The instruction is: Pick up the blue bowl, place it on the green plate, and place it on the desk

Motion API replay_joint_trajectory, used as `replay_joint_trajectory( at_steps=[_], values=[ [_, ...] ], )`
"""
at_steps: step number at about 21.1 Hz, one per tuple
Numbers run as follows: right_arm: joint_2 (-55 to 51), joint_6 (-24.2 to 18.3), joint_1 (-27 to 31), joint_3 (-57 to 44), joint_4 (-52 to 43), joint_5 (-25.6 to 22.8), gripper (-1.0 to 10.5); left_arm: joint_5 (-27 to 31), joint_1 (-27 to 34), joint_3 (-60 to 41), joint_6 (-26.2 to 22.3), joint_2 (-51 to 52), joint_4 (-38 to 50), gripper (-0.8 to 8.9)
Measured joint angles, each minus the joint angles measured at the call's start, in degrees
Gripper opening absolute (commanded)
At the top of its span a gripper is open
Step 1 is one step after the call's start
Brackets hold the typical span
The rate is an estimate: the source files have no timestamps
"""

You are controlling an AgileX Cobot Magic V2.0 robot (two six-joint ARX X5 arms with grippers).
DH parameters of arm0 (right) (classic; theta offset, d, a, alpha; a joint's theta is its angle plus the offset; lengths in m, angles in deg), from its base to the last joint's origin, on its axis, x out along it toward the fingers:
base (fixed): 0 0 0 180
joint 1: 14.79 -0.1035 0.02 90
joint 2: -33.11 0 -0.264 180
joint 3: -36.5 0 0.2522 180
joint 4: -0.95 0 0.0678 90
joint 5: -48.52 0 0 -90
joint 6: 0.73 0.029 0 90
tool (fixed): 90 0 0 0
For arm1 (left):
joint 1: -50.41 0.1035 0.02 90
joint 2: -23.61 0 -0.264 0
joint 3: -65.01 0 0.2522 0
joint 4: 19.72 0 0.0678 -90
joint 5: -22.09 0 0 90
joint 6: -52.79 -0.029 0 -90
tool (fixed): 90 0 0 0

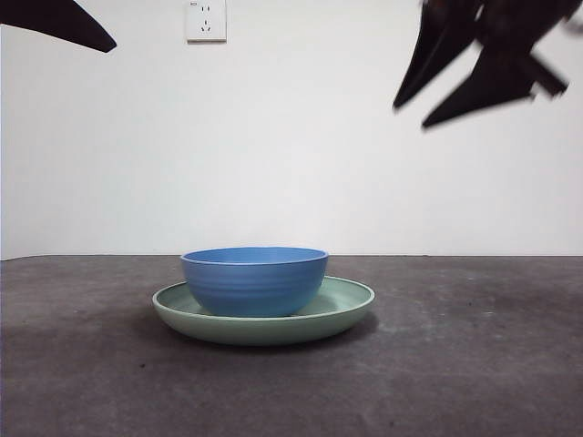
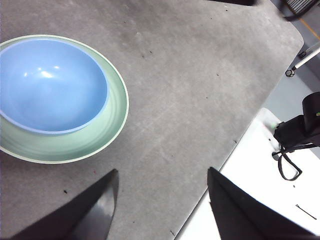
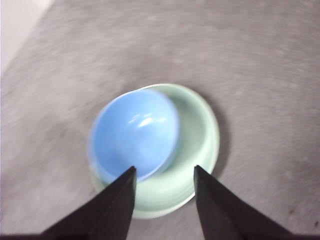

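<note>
While the blue bowl (image 1: 254, 280) sits inside the green plate (image 1: 351, 308) on the table (image 1: 474, 364) in the front view, the right claw (image 1: 412, 111) hangs high, apart. From the left wrist, the left claw (image 2: 162, 176) is spread beside the plate. From the right wrist, bowl and plate lie below.

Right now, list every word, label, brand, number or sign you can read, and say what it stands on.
None can be read.
White wall socket: only slot holes, no lettering legible.
Round ridged blue bowl: bare.
Shallow pale-green plate: bare.
Mottled grey-brown desk: bare.
Right gripper and left gripper: plain black jaws, open, no markings.
</note>
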Motion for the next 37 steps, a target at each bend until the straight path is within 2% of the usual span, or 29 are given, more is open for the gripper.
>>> replay_joint_trajectory(
  at_steps=[5,12,20,25,37],
  values=[
    [-8.2,-3.91,-0.15,0.0,8.76,3.78,1.8,0.0,0.0,0.0,0.0,0.0,0.0,2.88],
    [-15.34,-7.28,-0.15,0.0,19.85,8.46,1.8,0.0,0.0,0.0,0.0,0.0,-0.02,2.88],
    [-17.31,-11.58,-0.15,0.0,31.91,9.22,1.8,0.0,0.0,0.0,-0.02,0.0,-0.74,2.85],
    [-17.31,-13.22,-0.15,0.0,32.15,9.75,1.8,0.0,0.0,0.0,-0.02,0.0,-0.87,2.85],
    [-17.31,-13.62,-0.15,0.0,32.04,9.75,1.8,0.0,0.0,0.0,-0.02,0.0,-1.07,2.57]
  ],
)
